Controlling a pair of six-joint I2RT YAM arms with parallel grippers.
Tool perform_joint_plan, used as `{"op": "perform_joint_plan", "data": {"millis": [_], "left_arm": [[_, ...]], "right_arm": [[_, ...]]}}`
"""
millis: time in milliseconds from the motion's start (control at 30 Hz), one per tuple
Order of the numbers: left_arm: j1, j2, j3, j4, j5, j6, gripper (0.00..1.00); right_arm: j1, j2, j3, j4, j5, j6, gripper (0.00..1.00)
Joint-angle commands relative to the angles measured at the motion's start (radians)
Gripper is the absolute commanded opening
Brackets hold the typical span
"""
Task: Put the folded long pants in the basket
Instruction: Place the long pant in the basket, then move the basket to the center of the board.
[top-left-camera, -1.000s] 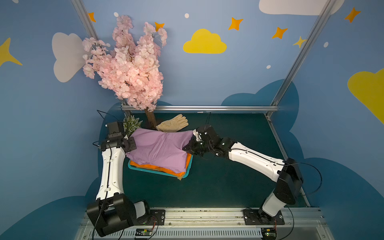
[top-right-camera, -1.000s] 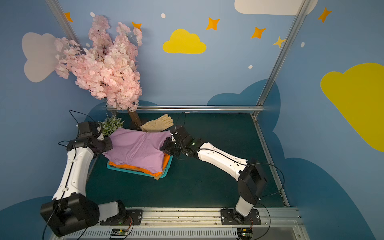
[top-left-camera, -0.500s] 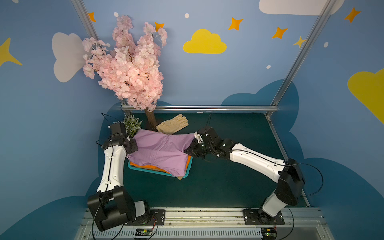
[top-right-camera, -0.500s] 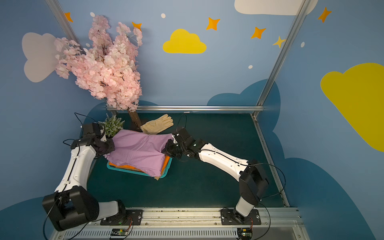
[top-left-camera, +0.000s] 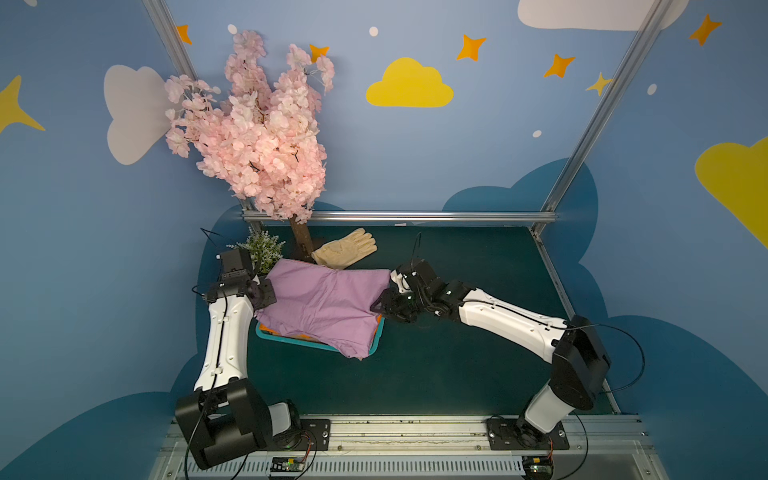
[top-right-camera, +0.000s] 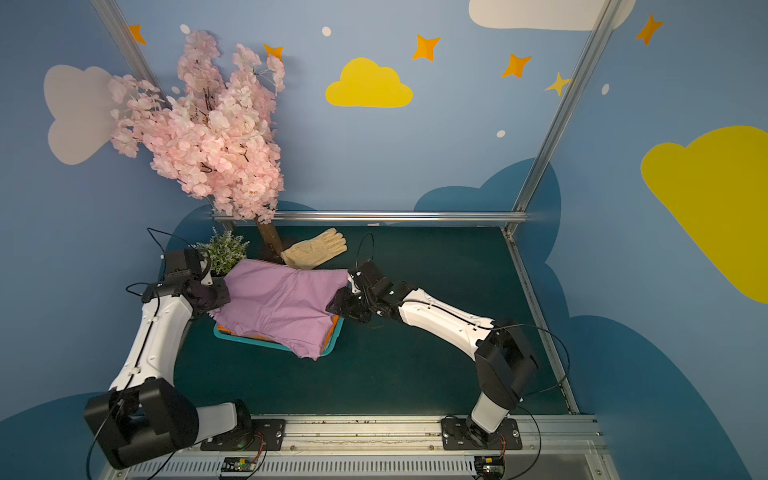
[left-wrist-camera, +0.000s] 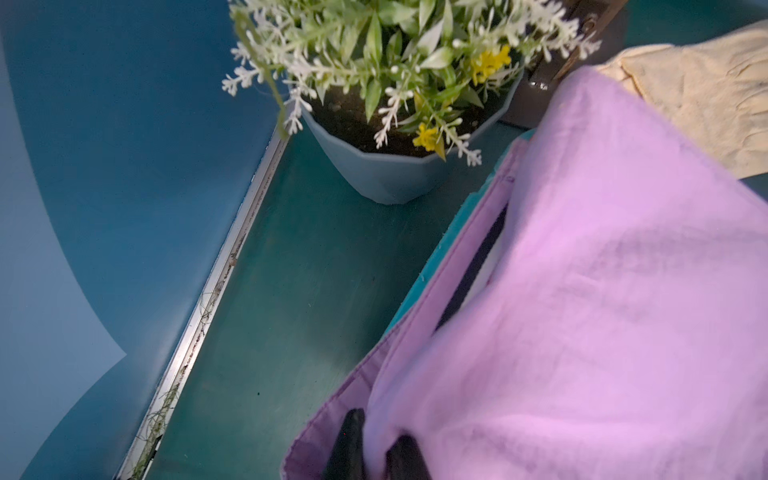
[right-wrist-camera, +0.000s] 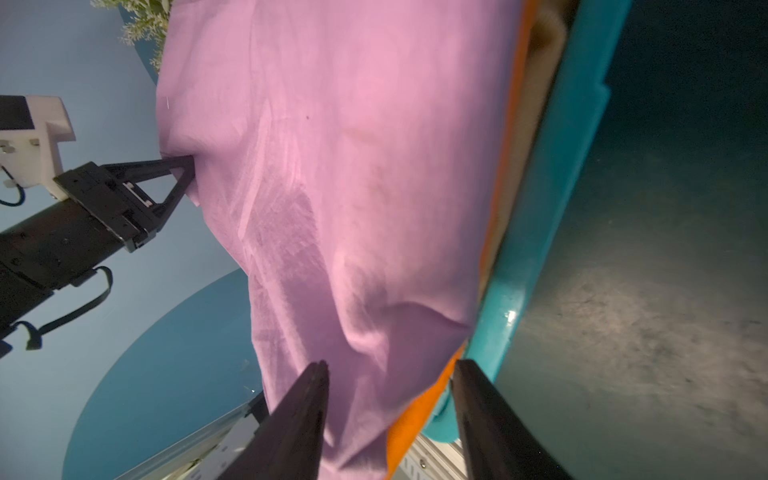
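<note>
Now, left to right across the green table (top-left-camera: 457, 357).

Left gripper (right-wrist-camera: 188, 163): tips pinched together on the left hem of the lilac pants (top-left-camera: 328, 303).

Potted plant (top-left-camera: 262, 245): far left, just beyond that gripper; no part of the job.

Lilac pants: one item, thin matte cloth, folded to a rough rectangle, lightly creased. It lies on top of the basket (right-wrist-camera: 552, 208), with its near right corner drooping over the rim. Judged light, limp and not slippery. It will sag wherever it is unsupported, so it is best taken at two opposite edges, through all layers.

Basket: teal plastic, left of centre, nearly hidden by cloth. Orange pants (right-wrist-camera: 411, 419) show as an edge beneath the lilac.

Cream glove (top-left-camera: 345, 249): far side, touching the lilac's far edge or just beside it; cannot tell which.

Right gripper (right-wrist-camera: 388, 365): at the right hem, jaws standing wide, clamping nothing.
</note>
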Motion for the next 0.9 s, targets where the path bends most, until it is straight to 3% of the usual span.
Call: {"op": "perform_joint_plan", "data": {"millis": [0, 133, 200, 333, 567, 767, 867], "left_arm": [[0.005, -0.041, 0.016, 0.025, 0.008, -0.021, 0.15], [0.002, -0.042, 0.016, 0.020, 0.019, -0.031, 0.15], [0.001, -0.038, 0.018, 0.012, 0.024, -0.044, 0.22], [0.002, -0.023, 0.013, -0.009, 0.043, -0.061, 0.27], [0.001, -0.020, 0.002, -0.021, 0.048, -0.066, 0.30], [0.001, -0.038, 0.006, -0.022, 0.052, -0.075, 0.31], [0.001, -0.051, 0.000, -0.018, 0.066, -0.077, 0.31]], "right_arm": [[-0.042, -0.109, -0.055, -0.039, 0.051, -0.062, 0.57], [-0.110, -0.138, -0.190, 0.037, 0.004, -0.040, 0.47], [-0.122, -0.118, -0.228, 0.117, -0.053, -0.070, 0.46], [-0.097, -0.012, -0.177, 0.159, -0.135, -0.118, 0.49], [-0.051, 0.102, -0.125, 0.202, -0.126, -0.129, 0.49], [-0.038, 0.204, -0.097, 0.202, -0.123, -0.131, 0.30], [-0.025, 0.246, -0.034, 0.057, -0.064, -0.180, 0.22]]}}
